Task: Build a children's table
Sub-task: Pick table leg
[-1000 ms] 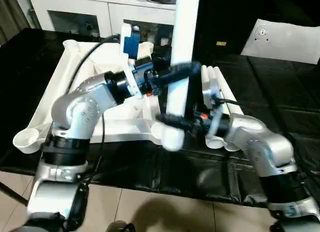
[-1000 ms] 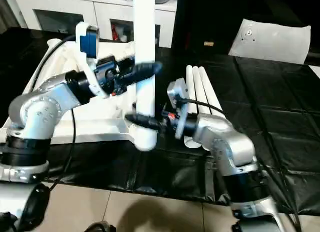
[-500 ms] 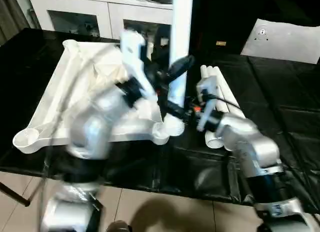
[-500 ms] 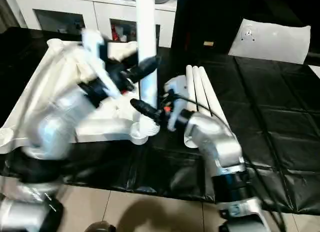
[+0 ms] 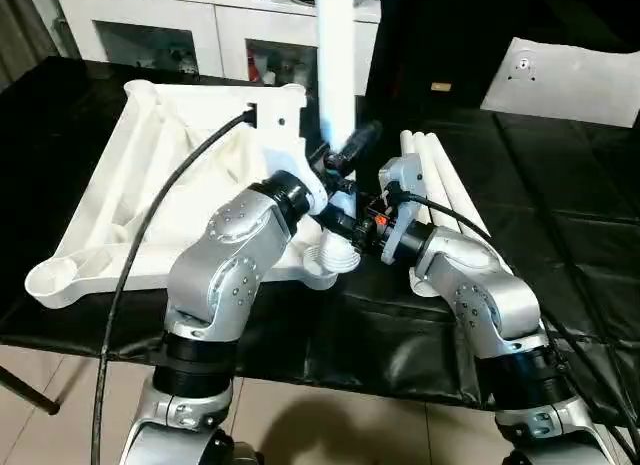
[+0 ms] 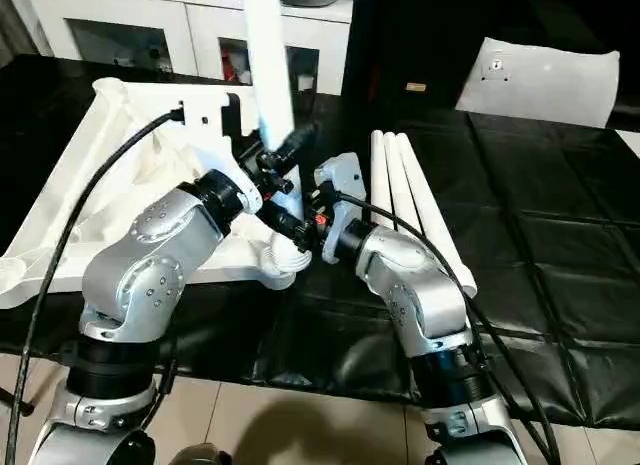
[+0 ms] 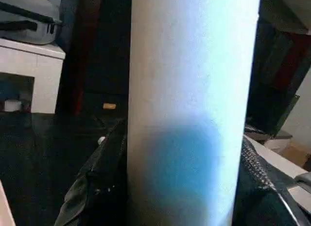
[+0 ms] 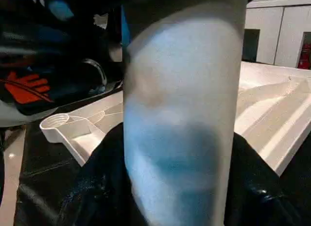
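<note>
We see the tabletop (image 5: pixel 170 185), all smooth white plastic, lying ribbed side up on the black, creased cloth of the table (image 5: pixel 560 215), with a round cup-shaped socket at each corner. At its near corner toward five o'clock, the threaded socket (image 5: pixel 330 260) sits under a long white tube leg (image 5: pixel 335 75), which stands upright and runs out of the head view at twelve o'clock. We cannot tell whether the foot of the leg is seated in that socket or just above it.

Our left tool (image 5: pixel 345 155) has its black fingers on either side of the leg, gripping it partway up; in the left wrist view the smooth, matte tube (image 7: pixel 192 109) stands between the two dark fingers (image 7: pixel 104 172). Our right tool (image 5: pixel 345 225) grips the same leg lower down, near the socket, and in the right wrist view the tube (image 8: pixel 182 114) again stands between black fingers (image 8: pixel 102 182), with the tabletop (image 8: pixel 272 99) behind it.

At three o'clock from the tools, three more tapered white legs (image 5: pixel 445 185) lie side by side on the cloth, touching one another. At one o'clock, well apart, lies a flat white sheet (image 5: pixel 570 80). A white cabinet (image 5: pixel 150 25) with glass doors stands at eleven o'clock.
</note>
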Motion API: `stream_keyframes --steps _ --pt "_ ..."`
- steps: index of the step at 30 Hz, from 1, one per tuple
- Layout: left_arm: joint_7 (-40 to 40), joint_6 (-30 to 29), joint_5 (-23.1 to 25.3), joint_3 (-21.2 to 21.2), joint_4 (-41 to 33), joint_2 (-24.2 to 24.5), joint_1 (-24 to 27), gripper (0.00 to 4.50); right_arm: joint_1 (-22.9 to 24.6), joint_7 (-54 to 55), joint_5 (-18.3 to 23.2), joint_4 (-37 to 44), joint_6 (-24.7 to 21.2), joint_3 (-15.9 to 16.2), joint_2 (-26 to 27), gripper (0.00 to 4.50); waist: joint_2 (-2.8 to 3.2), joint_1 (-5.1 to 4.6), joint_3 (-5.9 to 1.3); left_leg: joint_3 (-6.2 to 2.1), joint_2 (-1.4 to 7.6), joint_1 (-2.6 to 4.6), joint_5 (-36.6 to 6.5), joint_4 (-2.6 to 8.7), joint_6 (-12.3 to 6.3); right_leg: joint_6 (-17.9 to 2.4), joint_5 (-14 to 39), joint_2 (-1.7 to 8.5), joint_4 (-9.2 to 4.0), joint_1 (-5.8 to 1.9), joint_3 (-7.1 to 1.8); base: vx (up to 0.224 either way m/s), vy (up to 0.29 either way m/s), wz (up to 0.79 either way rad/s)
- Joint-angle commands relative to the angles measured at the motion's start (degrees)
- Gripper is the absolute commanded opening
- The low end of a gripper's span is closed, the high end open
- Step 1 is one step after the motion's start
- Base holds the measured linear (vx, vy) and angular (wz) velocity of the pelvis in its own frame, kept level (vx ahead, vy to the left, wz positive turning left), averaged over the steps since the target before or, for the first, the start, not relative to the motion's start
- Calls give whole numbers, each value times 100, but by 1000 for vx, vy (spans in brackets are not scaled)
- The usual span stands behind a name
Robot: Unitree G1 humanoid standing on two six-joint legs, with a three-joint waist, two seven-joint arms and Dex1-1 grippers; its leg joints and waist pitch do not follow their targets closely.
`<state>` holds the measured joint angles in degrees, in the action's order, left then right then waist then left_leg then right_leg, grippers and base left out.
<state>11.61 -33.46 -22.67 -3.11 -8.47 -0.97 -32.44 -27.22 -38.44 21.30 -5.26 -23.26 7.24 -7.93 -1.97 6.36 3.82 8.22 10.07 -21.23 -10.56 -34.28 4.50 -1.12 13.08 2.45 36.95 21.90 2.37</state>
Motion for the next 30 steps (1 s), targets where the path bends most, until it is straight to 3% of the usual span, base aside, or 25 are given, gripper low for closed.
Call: stream_keyframes --steps 1,6,7,8,10,12,17,20,21,22,24,30 --pt "-196 -79 128 97 74 7 24 190 -68 -4 -25 111 190 -32 6 188 -25 -8 -400 -12 255 22 -428 348 -113 -890 257 505 -468 -310 -283 0 0 0" --pt "-185 -138 101 169 84 61 -43 190 -92 98 -61 94 129 -76 14 188 -30 -6 -403 -11 250 17 -374 345 -123 -888 177 505 -459 -310 -283 0 0 0" --pt "-168 -148 84 190 95 83 -67 190 -99 84 -2 100 78 -109 19 244 -30 -6 -400 -11 250 20 -394 346 -121 -891 203 506 -464 -309 -282 0 0 0" --pt "-139 -158 61 216 112 112 -97 190 -107 69 41 104 47 -137 16 258 -26 -2 -404 -9 249 22 -394 343 -120 -893 203 509 -465 -309 -283 0 0 0" --pt "-81 -161 1 322 197 191 -190 190 -132 53 119 103 -1 -211 5 258 -21 -10 -400 -12 235 23 -432 347 -114 -853 264 498 -468 -310 -280 0 0 0" --pt "138 -247 -226 511 344 334 -335 189 -149 -102 254 166 -107 -292 -108 300 -23 -9 -401 -12 233 25 -411 347 -101 -827 269 497 -469 -312 -282 0 0 0" --pt "489 -423 -596 771 544 522 -523 189 -154 -473 396 285 -342 -313 -405 336 -1 8 -418 -9 231 42 -311 331 -140 -962 -47 484 -433 -307 -274 0 0 0" --pt "936 -644 -1006 964 717 670 -716 189 -158 -771 554 368 -547 -326 -675 355 -19 34 -423 1 217 48 -260 324 -182 -1012 -69 487 -422 -322 -272 0 0 0" --pt "1387 -832 -1343 1055 830 796 -862 189 -187 -988 682 395 -730 -331 -860 378 -30 38 -417 0 219 29 -218 325 -197 -1029 -103 497 -420 -330 -273 0 0 0" --pt "1387 -832 -1343 1055 830 796 -862 189 -187 -988 682 395 -730 -331 -860 384 -42 39 -417 3 215 32 -219 323 -215 -1043 -61 496 -421 -327 -270 0 0 0" --pt "2300 -1003 -1745 936 832 1037 -981 189 -241 -1335 806 402 -966 -267 -1081 385 -57 32 -415 11 217 30 -227 322 -228 -1071 22 502 -428 -325 -272 0 0 0" --pt "3346 -1146 -1901 516 750 1367 -1116 189 -376 -1663 1109 402 -1192 -306 -1132 385 -60 30 -408 11 239 36 -279 333 -245 -1062 278 521 -439 -315 -268 0 0 0"
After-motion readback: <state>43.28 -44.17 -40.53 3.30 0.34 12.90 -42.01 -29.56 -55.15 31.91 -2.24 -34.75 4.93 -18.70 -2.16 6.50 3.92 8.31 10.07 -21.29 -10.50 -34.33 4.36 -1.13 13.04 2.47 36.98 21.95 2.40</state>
